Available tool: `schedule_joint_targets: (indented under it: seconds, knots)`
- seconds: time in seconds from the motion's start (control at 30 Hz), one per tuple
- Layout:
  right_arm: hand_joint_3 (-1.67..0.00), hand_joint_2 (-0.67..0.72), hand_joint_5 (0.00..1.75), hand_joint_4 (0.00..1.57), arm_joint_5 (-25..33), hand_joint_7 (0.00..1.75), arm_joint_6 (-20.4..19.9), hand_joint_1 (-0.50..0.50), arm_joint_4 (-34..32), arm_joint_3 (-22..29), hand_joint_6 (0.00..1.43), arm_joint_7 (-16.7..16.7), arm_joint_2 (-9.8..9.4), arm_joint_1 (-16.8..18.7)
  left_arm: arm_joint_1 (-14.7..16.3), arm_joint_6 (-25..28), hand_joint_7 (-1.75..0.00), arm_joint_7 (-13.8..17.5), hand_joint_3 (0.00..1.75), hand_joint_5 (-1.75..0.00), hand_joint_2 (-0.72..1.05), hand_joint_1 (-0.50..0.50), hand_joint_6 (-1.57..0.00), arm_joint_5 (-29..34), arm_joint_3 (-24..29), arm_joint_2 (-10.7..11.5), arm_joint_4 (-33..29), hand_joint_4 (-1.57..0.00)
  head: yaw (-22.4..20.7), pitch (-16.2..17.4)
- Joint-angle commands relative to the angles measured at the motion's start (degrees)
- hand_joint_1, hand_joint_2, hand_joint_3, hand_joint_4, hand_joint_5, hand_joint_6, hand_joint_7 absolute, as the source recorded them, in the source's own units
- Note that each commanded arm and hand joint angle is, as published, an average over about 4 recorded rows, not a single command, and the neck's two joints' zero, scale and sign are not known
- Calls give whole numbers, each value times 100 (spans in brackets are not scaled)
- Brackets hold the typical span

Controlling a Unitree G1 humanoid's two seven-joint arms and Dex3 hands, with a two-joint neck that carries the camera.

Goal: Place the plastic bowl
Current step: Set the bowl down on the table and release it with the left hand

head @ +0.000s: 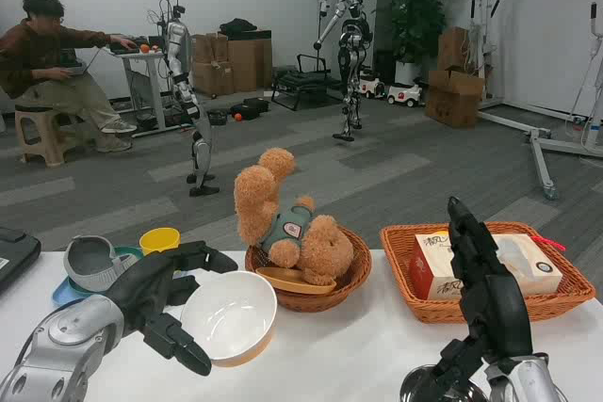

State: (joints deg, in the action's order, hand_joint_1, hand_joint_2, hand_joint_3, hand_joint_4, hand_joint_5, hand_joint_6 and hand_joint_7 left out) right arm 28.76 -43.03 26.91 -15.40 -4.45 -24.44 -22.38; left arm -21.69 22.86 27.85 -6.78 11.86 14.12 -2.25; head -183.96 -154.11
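Head view: left hand [160, 294] holds the white plastic bowl with an orange underside [229, 317], tilted, fingers clamped on its left rim above and below. Right hand [480, 280] raised, fingers extended together, empty. Two wicker baskets: round [353, 281], rectangular [490, 306]. Left stack of bowls partly hidden.

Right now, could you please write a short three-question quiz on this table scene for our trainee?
1. True or false: the left hand holds the white bowl.
2. What lies in the round basket? A) a teddy bear B) a tissue box C) a yellow cup
3. Fill in: the right hand is raised in front of the ____ basket.

Key: 1 true; 2 A; 3 rectangular.
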Motion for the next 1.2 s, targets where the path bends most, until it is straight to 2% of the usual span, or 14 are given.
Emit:
schedule_joint_targets:
  seconds: [0.03,0.1,0.37,0.53,0.63,0.8,0.9,1.07,1.2]
  knots:
    - [0,72,0,0,42,7,-76,-46,-72,-9,0,6,97,32,130,-19,-168,150,0,-175,78,-6,-73,-60,71,3,66,-135,100,466]
    - [0,72,0,0,42,7,-80,-46,-72,-13,0,6,97,32,130,-19,-168,150,0,-175,78,-6,-73,-60,71,3,66,-135,54,280]
    - [0,72,0,0,42,7,-82,-46,-79,-17,0,6,97,32,132,-30,-168,155,0,-175,78,-6,-73,-98,60,3,84,-135,56,316]
    - [0,72,0,0,42,7,-78,-46,-72,-15,0,6,104,39,154,-190,-168,152,0,-175,78,-6,-73,-352,-120,-19,418,-135,87,440]
    - [0,72,0,0,42,7,-82,-46,-72,-22,0,6,106,41,156,-707,-168,148,0,-175,78,-3,-66,-449,-193,-146,1020,-128,102,525]
    - [0,72,0,0,42,7,-82,-46,-88,-35,0,6,106,41,81,-1788,-164,115,0,-175,78,6,-42,-671,-320,-271,2145,-95,90,690]
    - [0,72,0,0,42,7,-82,-46,-90,-48,0,6,106,41,-55,-2816,-161,-127,0,-175,76,10,-35,-743,-276,-337,3096,-77,95,737]
    - [0,72,0,0,42,7,-82,-46,-81,-50,0,6,106,41,-187,-3702,-161,-505,0,-175,78,10,-31,-733,-237,-414,3960,-69,122,793]
    - [0,72,0,0,42,7,-78,-46,-77,-59,0,6,106,41,-301,-3934,-155,-716,0,-175,80,10,-33,-829,-241,-458,4408,-67,127,835]
